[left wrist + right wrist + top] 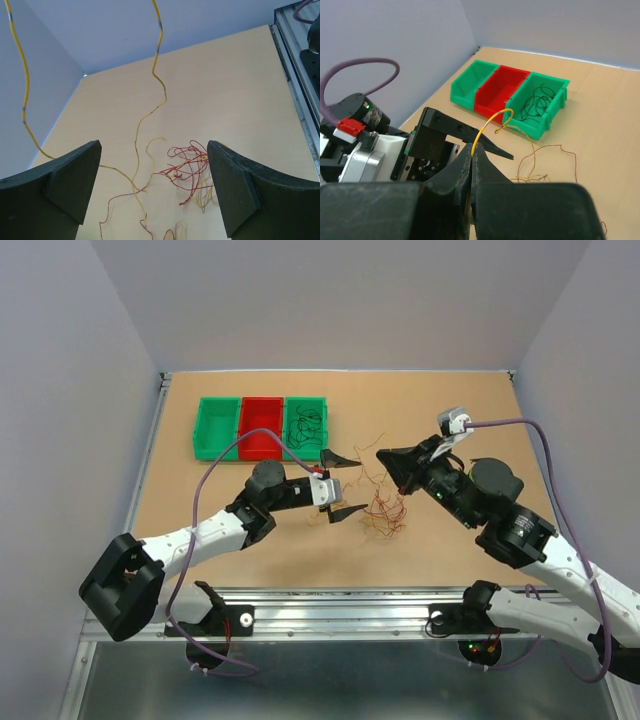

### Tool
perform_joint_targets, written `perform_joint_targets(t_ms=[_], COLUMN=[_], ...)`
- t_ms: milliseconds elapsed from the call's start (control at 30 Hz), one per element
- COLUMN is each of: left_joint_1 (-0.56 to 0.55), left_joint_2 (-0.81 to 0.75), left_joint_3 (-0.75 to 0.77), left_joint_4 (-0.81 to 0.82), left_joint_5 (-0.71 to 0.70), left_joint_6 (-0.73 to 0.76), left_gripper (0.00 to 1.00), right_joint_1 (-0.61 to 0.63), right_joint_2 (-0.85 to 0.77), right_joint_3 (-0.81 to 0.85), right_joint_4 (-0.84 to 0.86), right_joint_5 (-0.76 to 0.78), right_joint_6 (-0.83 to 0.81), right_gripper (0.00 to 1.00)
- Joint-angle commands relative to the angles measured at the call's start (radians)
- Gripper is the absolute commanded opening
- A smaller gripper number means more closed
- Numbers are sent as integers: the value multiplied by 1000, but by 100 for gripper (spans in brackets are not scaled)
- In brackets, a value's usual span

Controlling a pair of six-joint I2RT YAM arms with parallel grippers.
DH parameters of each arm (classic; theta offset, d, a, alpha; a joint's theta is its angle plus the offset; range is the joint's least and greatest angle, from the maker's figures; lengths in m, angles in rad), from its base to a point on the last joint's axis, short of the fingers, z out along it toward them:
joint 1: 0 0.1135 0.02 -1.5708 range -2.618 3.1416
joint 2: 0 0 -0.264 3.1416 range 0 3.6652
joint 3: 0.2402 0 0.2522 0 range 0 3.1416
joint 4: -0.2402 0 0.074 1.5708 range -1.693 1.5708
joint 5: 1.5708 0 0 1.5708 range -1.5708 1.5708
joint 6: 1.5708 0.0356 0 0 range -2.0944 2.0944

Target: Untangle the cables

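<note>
The cables are thin red and yellow wires in a loose tangle (385,512) on the table between the two arms. In the left wrist view the same tangle (187,167) lies below and ahead of my left gripper (154,145), which is open and holds nothing. Seen from above, the left gripper (345,485) hovers just left of the pile. My right gripper (383,454) is raised above the pile. Its jaws (472,148) are shut on a yellow cable (490,122). Two lifted yellow strands (157,65) rise out of the left wrist view.
Three bins stand side by side at the back left: a green bin (217,427), a red bin (261,427), and a green bin (305,425) holding black cables (537,102). Thick lilac arm cables (545,450) loop over both arms.
</note>
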State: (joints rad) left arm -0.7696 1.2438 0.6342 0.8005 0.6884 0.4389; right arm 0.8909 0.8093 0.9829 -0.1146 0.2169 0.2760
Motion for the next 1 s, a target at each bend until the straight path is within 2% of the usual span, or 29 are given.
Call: perform_joint_targets(t_ms=[0,133,333,433,467,833,967], left_joint_1=[-2,-2,-2,-2,0,0,0], left_joint_2=[0,-9,-67,-84,-86,-83,-70], left_joint_3=[27,24,1,10,15,13,36], left_joint_4=[108,111,83,95,98,89,54], left_joint_5=[34,-62,-115,-336,-369,-343,-218], left_joint_6=[15,21,79,18,3,35,49], left_gripper=[99,99,99,99,99,99,99], right_joint_1=[-1,-1,-1,-1,-1,-1,-3], right_joint_2=[14,27,14,-1,-2,4,13], right_joint_3=[73,76,68,63,62,63,68], right_joint_4=[9,7,9,9,9,9,9], right_joint_5=[-135,-143,-111,-93,-90,-96,-132], right_joint_6=[-32,-31,-34,-34,-34,-35,-38], right_gripper=[1,1,1,1,1,1,0])
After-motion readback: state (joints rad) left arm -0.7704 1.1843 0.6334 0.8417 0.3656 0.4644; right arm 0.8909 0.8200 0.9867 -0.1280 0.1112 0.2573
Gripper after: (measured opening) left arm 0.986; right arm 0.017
